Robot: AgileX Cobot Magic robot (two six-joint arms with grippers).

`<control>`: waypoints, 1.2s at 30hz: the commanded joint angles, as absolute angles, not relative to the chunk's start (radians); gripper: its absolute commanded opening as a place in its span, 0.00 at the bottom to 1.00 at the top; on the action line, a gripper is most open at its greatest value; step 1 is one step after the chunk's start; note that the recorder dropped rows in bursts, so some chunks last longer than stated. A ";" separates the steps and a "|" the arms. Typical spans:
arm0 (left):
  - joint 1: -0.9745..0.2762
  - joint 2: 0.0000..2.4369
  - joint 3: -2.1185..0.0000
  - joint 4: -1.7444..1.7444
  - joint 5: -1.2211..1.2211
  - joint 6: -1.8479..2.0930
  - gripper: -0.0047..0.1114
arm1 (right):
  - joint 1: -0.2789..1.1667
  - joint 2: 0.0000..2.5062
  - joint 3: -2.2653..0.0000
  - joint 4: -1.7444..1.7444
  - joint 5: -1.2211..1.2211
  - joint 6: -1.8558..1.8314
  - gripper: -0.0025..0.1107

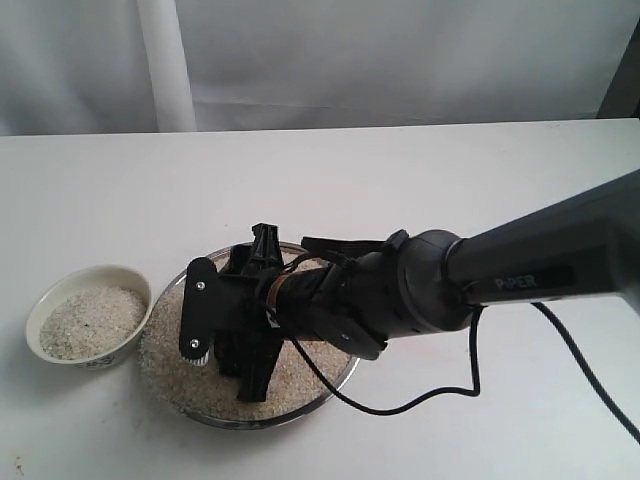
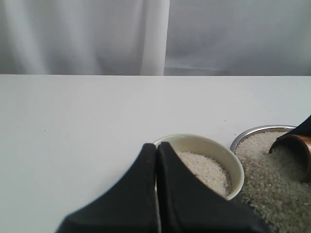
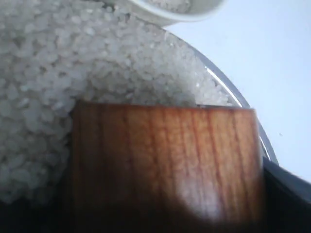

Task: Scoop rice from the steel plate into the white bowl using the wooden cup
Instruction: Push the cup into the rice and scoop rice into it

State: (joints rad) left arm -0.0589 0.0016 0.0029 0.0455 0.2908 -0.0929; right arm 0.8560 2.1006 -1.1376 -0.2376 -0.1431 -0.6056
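Down in the plate, the right gripper (image 1: 240,315) is clamped on the cup (image 3: 165,162). The cup lies tipped on its side, its wooden wall pressed low against the rice (image 1: 300,372); the left wrist view shows its mouth facing into the heap. How much it has taken up I cannot tell, since the inside is hidden. This looks like the scooping step: cup in the grain, not yet lifted. The plate (image 1: 336,384) is full nearly to its rim.

The bowl (image 2: 194,138) sits just beside the plate on the left gripper's side and already holds some rice. The left gripper (image 2: 156,160) hangs near it with its jaws pressed together and nothing between them.

Next, the cup should be turned mouth-up as it rises so the load stays in. It then goes over the rim to the bowl and tips out there. The gap is short, so grains may spill onto the table (image 1: 420,170).
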 commanded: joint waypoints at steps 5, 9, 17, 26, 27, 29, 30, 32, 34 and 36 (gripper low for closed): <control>-0.063 0.000 0.000 0.038 0.284 -0.096 0.04 | 0.838 2.088 -1.123 -0.185 -0.235 -0.598 0.02; -0.063 0.000 0.000 0.038 0.284 -0.096 0.04 | 0.835 2.088 -1.123 -0.179 -0.241 -0.598 0.02; -0.063 0.000 0.000 0.038 0.284 -0.096 0.04 | 0.835 2.088 -1.123 -0.139 -0.318 -0.594 0.02; -0.063 0.000 0.000 0.038 0.284 -0.096 0.04 | 0.835 2.088 -1.031 -0.084 -0.549 -0.583 0.02; -0.063 0.000 0.000 0.038 0.284 -0.096 0.04 | 0.827 2.088 -1.023 -0.084 -0.568 -0.564 0.02; -0.063 0.000 0.000 0.038 0.284 -0.096 0.04 | 0.822 2.088 -1.009 -0.086 -0.612 -0.516 0.02; -0.063 0.000 0.000 0.038 0.284 -0.096 0.04 | 0.816 2.088 -1.000 -0.086 -0.659 -0.483 0.02; -0.063 0.000 0.000 0.038 0.284 -0.096 0.04 | 0.812 2.088 -0.983 -0.086 -0.730 -0.440 0.02; -0.063 0.000 0.000 0.038 0.284 -0.096 0.04 | 0.808 2.088 -0.965 -0.086 -0.800 -0.406 0.02; -0.063 0.000 0.000 0.038 0.284 -0.096 0.04 | 0.805 2.088 -0.960 -0.086 -0.826 -0.387 0.02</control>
State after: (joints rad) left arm -0.0589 0.0016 0.0029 0.0455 0.2908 -0.0929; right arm 0.8135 2.1006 -0.9711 -0.0938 -0.7370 -0.4260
